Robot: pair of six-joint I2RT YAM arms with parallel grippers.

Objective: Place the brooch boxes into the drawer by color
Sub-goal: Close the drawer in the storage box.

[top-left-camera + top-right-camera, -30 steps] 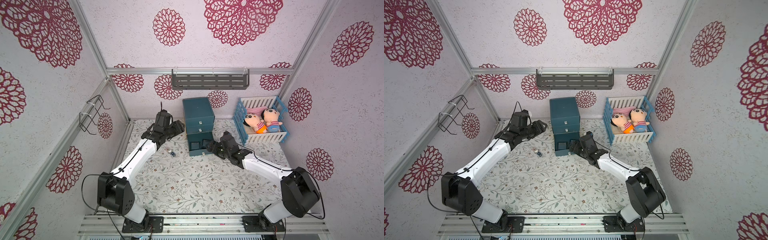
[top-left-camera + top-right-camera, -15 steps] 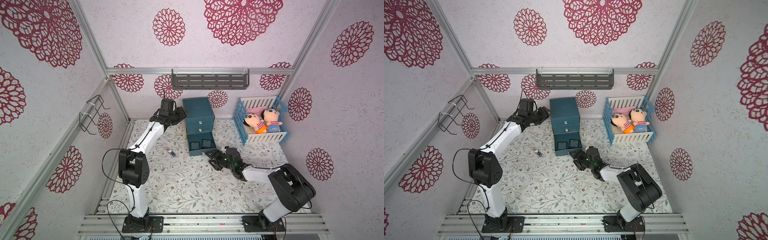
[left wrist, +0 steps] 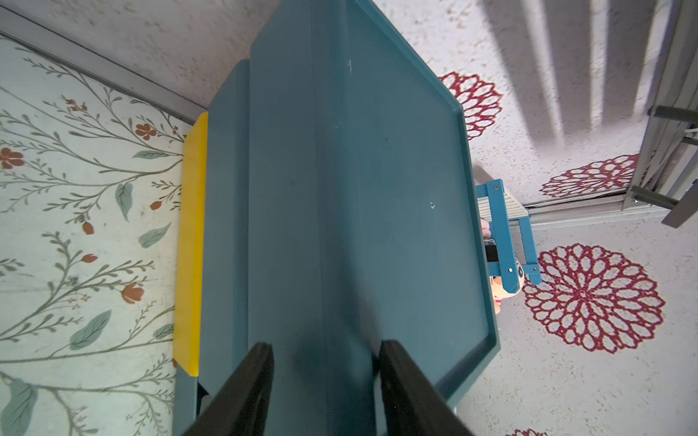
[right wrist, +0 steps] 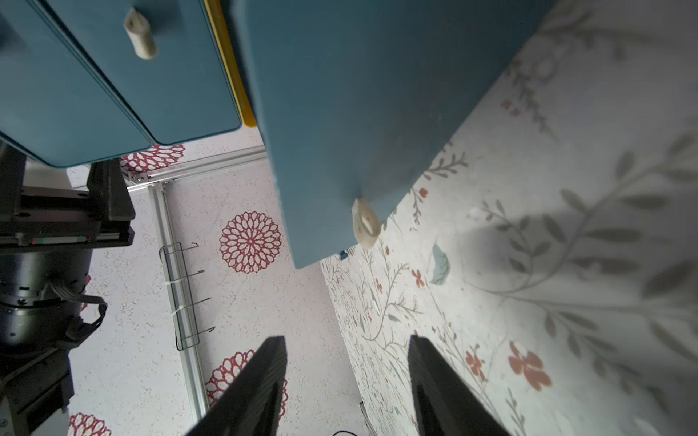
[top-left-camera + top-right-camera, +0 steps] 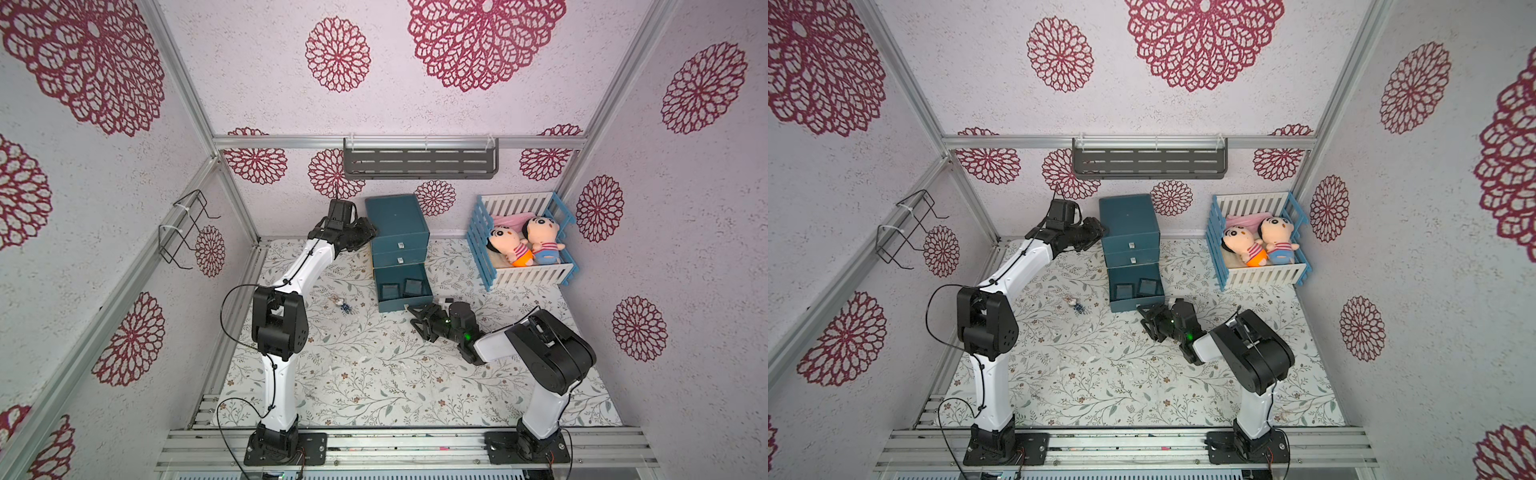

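Your right pincer, jaws apart, has backed off to 5 o'clock of the open drawer holding both black boxes: shut it.

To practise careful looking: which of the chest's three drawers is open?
The bottom drawer: it juts forward, showing two black boxes; the middle and top are shut.

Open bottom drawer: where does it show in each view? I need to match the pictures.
Both top views: drawer at centre, pulled out from the foot of the chest, two black boxes inside.
Left wrist: not clearly in it; the chest's side and top fill the middle.
Right wrist: its front and pull at upper centre.
Shared landmark: the chest, in all four.
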